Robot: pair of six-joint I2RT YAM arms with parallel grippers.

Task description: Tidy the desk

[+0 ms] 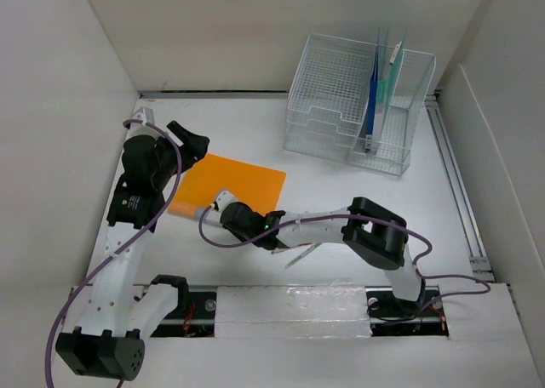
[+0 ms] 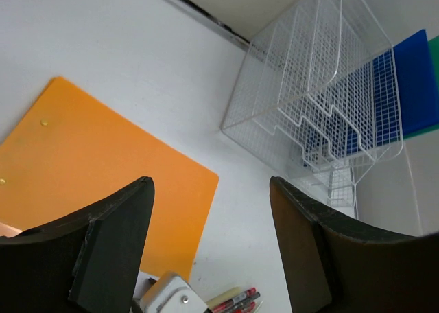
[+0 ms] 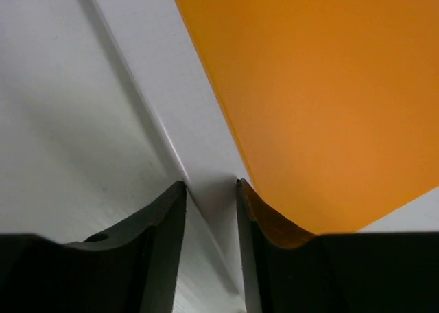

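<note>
The desk (image 1: 341,201) is a white tabletop between white panel walls. An orange folder (image 1: 230,182) lies flat on it left of centre, and also shows in the left wrist view (image 2: 103,182) and the right wrist view (image 3: 329,86). My left gripper (image 1: 192,141) is raised above the folder's far left corner, wide open and empty (image 2: 209,184). My right gripper (image 1: 213,205) reaches left to the folder's near edge. Its jaws (image 3: 210,187) stand a narrow gap apart with the folder's white spine strip between them; the right finger (image 3: 274,224) is beside the folder's edge.
A white wire-mesh file organizer (image 1: 349,90) stands at the back right, holding an upright blue folder (image 1: 371,99) and a green one (image 1: 390,77). Several red pens (image 1: 300,253) lie under my right arm, also visible in the left wrist view (image 2: 236,300).
</note>
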